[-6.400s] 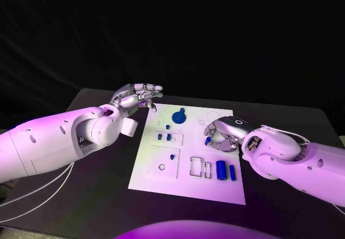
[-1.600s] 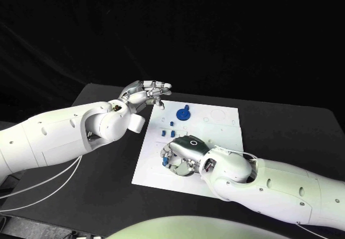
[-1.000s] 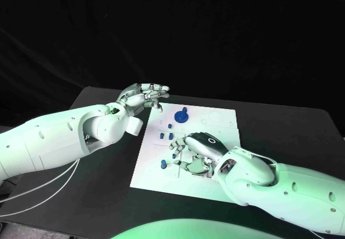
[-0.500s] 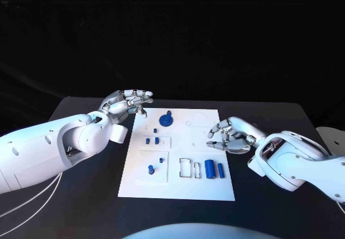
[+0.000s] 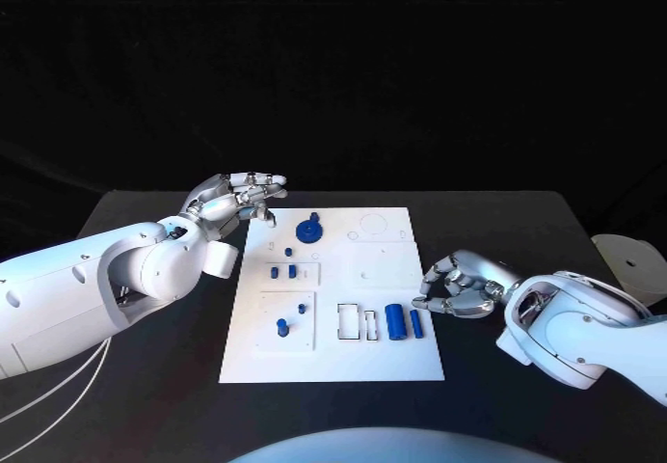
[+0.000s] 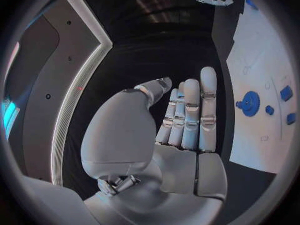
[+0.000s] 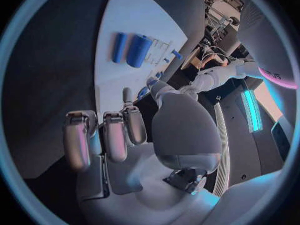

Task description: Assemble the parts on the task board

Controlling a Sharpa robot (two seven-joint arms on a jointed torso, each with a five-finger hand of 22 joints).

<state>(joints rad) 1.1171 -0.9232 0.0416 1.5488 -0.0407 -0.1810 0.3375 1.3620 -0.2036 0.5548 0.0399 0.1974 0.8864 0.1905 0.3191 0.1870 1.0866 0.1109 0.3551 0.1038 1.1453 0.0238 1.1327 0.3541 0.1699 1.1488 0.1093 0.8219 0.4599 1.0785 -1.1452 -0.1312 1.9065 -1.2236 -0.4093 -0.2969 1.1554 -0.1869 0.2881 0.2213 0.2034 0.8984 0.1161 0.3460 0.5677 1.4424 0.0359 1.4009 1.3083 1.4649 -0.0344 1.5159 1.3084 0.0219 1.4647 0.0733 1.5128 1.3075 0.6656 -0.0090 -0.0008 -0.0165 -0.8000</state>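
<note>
1. The task board point(image 5: 333, 347) is lying flat in the middle of the black table point(image 5: 153, 386) — a white rectangular plate with its long sides running from the table's near edge toward its far edge.
2. A round blue gear-like part point(image 5: 308, 230) with a small knob is sitting near the board's far end, toward the board's left side; it is also showing in the left wrist view point(image 6: 250, 103).
3. Just nearer than the gear, small blue parts point(image 5: 283, 272) are standing in a square recess on the board's left half, with one tiny blue piece point(image 5: 288, 252) just beyond them.
4. Closer to the near edge, two more small blue parts point(image 5: 286, 326) are sitting in another square outline on the board's left side.
5. Toward the board's right side, a thick blue cylinder point(image 5: 395, 321) and a thin blue rod point(image 5: 415, 323) are lying side by side, parallel to the board's long sides — beside them are two empty rectangular outlines point(image 5: 358, 321).
6. The left hand point(image 5: 236, 198) is hovering beyond the board's far left corner, holding nothing; in the left wrist view point(image 6: 181, 120) its fingers are stretched out straight and close together.
7. The right hand point(image 5: 459, 285) is hanging at the board's right edge, near the cylinder, its fingers curling inward around nothing.
</note>
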